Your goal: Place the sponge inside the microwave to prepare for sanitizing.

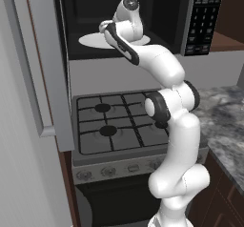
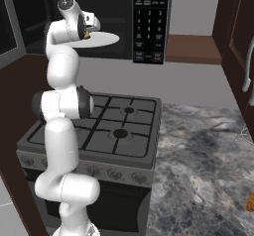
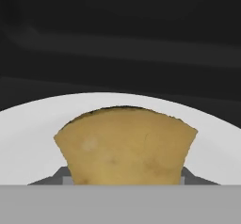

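gripper (image 2: pixel 88 31) clamped on sponge (image 3: pixel 125 145) | over plate (image 3: pixel 28 124) inside microwave (image 2: pixel 149 22) | stove (image 1: pixel 119 121) below

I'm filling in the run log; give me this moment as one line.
phase: placing | gripper: shut on sponge | location: inside microwave, door open, over turntable plate | release: not yet

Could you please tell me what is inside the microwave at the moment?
Inside the microwave sits the white turntable plate, with the gripper holding the sponge over it. Whether the sponge touches the plate is hidden.
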